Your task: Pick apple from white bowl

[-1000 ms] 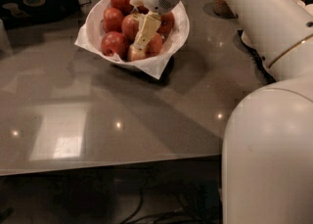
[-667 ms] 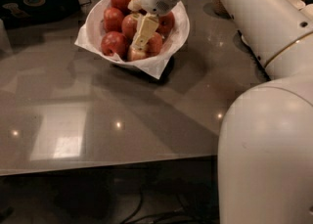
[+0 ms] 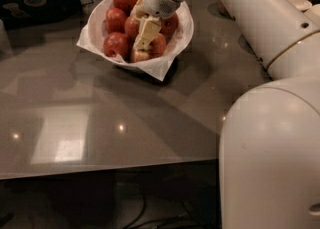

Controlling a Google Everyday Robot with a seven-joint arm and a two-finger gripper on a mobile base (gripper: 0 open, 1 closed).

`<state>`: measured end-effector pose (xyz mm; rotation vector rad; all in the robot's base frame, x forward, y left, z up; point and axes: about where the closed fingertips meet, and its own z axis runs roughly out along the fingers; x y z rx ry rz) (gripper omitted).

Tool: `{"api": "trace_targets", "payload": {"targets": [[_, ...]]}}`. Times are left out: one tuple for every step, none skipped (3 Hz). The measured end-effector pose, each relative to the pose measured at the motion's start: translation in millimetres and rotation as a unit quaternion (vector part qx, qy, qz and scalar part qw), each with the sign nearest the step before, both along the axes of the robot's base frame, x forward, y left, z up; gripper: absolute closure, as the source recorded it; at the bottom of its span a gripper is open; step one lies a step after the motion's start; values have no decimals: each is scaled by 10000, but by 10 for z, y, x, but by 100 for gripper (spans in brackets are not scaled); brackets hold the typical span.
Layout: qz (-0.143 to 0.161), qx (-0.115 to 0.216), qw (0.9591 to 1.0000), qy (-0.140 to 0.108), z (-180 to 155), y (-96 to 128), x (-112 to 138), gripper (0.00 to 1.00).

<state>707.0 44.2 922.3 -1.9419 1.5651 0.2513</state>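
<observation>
My end effector (image 3: 144,35) was positioned inside the white bowl (image 3: 93,25), at the apple (image 3: 139,56). Its grip was still partly open; whether it was closing could not be determined. Lift-out was not yet done.

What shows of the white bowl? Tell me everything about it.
The white bowl is wide, round and shallow, and stands upright on the far part of the glossy grey table. White paper lines it, with corners sticking out over the rim at the left and front. Red apples fill it in a heap. The gripper reaches down into it from the right, among the apples at its middle.
</observation>
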Motion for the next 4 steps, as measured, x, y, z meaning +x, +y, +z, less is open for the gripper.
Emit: {"api": "trace_targets", "payload": {"targets": [[26,-58,10000,1,5,-8,-6,66],[26,-59,10000,1,6,-8,-6,89],[116,-164,9998,-71,120,-65,-57,100],[285,-293,9990,-188,298,-178,-161,100]]}}
